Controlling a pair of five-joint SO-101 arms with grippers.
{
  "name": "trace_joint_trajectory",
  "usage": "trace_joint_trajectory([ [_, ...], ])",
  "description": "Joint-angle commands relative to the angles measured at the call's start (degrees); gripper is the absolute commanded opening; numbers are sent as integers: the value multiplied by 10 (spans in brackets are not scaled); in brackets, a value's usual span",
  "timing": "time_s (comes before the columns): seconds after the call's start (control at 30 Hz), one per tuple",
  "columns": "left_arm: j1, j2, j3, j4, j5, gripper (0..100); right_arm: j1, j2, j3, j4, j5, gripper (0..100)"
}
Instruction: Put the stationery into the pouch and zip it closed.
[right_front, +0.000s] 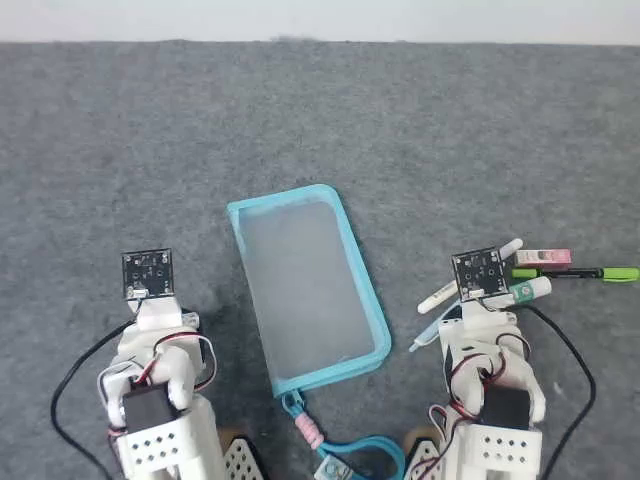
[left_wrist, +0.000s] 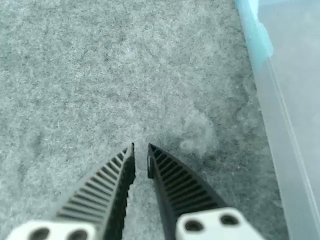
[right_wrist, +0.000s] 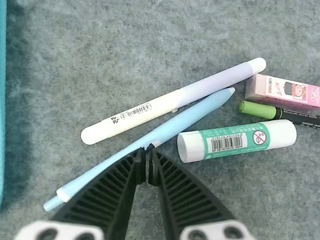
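A grey felt table carries everything, and the 2 arms sit at its near edge. The left gripper is closed to a thin slit with nothing between its jaws, poised over bare felt just beside the pouch. The right gripper is likewise pinched together, its tips right over the light blue pen without clasping it. A white and lilac pen lies alongside that pen, a glue stick just beside its tip, then a green marker and a pink eraser toward the table's right edge. The teal-rimmed translucent pouch lies flat mid-table between the arms, its pink zip pull at the near edge
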Motion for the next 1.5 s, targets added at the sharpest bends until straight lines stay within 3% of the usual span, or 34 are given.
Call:
trace_joint_trajectory([
  [0.0,3,-12,-5,3,5,45,4,-8,11,5,-4,8],
  [0.77,3,-12,-5,3,5,45,4,-8,11,5,-4,8],
  [1.2,146,-12,-5,2,4,46,-28,-9,11,0,-7,9],
  [1.47,150,-12,-5,3,3,46,-49,-9,-1,-28,-1,9],
])
